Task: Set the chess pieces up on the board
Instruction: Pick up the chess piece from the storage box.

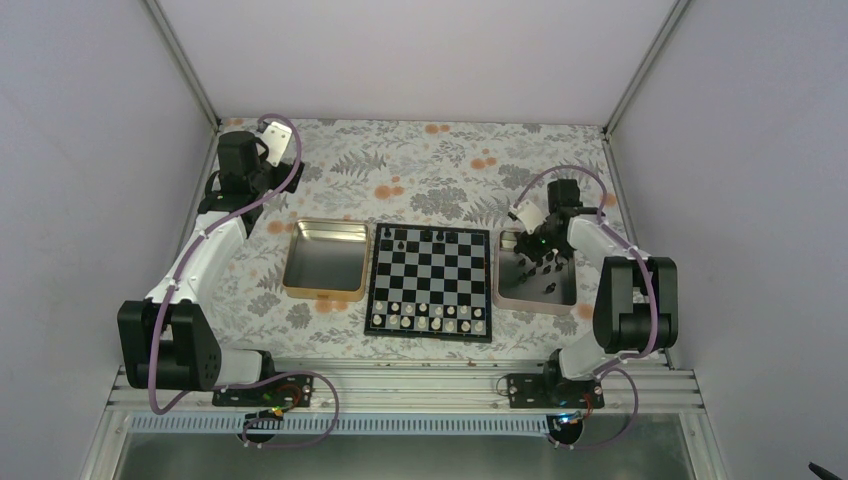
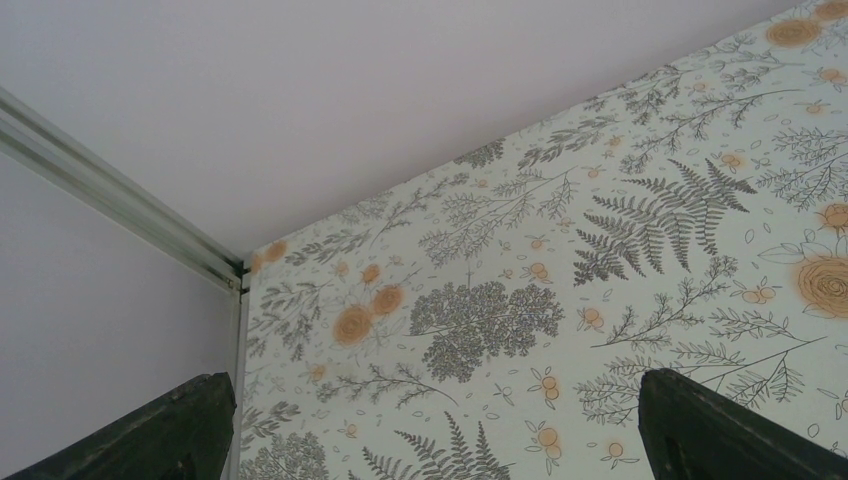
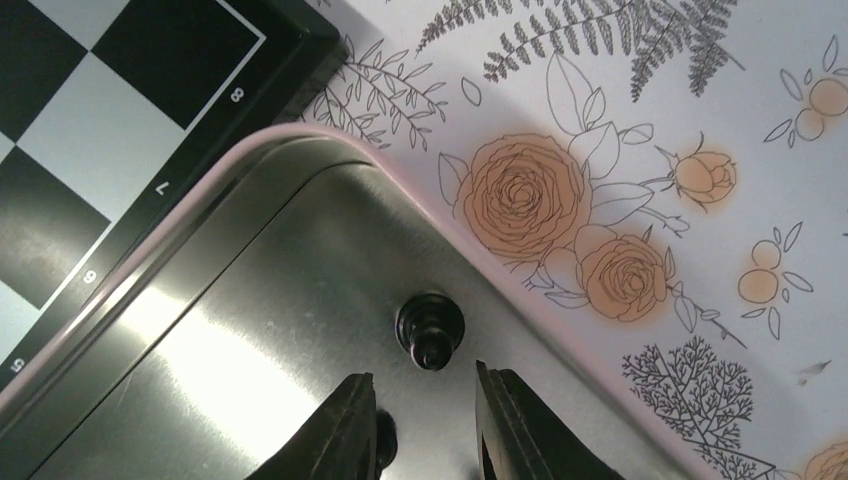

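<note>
The board (image 1: 430,282) lies mid-table, with a few black chess pieces (image 1: 424,236) on its far row and white pieces along its near rows. More black pieces (image 1: 547,272) stand in the silver tray (image 1: 512,292) to its right. My right gripper (image 3: 422,385) hangs open over that tray's far corner, and nothing is between its fingers. A black pawn (image 3: 430,330) stands just beyond the fingertips. Another dark piece (image 3: 386,440) peeks from behind the left finger. A corner of the board (image 3: 100,120) shows at upper left. My left gripper (image 2: 432,385) is open and empty, aimed at the table's back left corner.
An empty gold tray (image 1: 325,262) sits left of the board. A floral cloth (image 1: 450,160) covers the table. Enclosure walls and metal frame posts (image 2: 120,200) close off the back and sides. The left arm (image 1: 215,235) stretches along the left wall.
</note>
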